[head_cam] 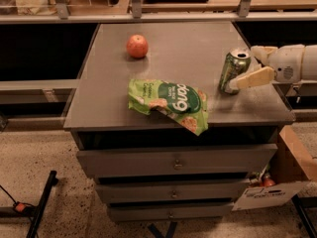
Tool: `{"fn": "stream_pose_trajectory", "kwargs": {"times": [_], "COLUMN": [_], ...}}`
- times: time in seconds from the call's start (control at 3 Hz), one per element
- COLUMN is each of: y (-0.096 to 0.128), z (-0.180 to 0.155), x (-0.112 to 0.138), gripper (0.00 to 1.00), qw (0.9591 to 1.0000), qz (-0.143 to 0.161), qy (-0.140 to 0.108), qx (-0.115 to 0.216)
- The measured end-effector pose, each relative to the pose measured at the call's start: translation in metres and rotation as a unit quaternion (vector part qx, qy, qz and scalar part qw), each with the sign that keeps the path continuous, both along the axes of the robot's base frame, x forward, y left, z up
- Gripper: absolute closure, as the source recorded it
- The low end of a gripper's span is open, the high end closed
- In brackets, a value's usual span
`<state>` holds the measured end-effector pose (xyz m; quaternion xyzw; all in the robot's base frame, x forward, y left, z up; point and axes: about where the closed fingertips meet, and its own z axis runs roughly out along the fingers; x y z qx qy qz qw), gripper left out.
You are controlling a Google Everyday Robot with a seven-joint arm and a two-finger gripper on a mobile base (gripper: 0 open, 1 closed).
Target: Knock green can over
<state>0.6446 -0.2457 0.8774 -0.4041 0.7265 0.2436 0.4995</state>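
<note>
Camera view, spread hand (246, 66) touching standing green can (233, 71)

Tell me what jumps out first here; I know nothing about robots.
Most striking is the white gripper reaching in from the right edge, its fingers apart, the lower one right beside the green can standing near the right side of the grey cabinet top. Next comes the crumpled green snack bag at the front middle, one corner hanging over the edge. A red apple sits alone toward the back left.
</note>
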Motion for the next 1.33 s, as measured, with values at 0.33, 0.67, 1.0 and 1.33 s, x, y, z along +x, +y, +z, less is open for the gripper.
{"fn": "stream_pose_trajectory", "kwargs": {"times": [0.33,0.67,1.0,1.33], "y": [0.012,0.021,0.024,0.021], "z": [-0.011,-0.019,-0.023,-0.014], "x": [0.006,0.009,0.007,0.007], "gripper": [0.16,0.41,0.64,0.87], "qw": [0.9993,0.9983,0.9978,0.9985], "qz": [0.015,0.029,0.033,0.029], "qy": [0.0,0.004,0.015,0.037], "qx": [0.033,0.052,0.056,0.027]}}
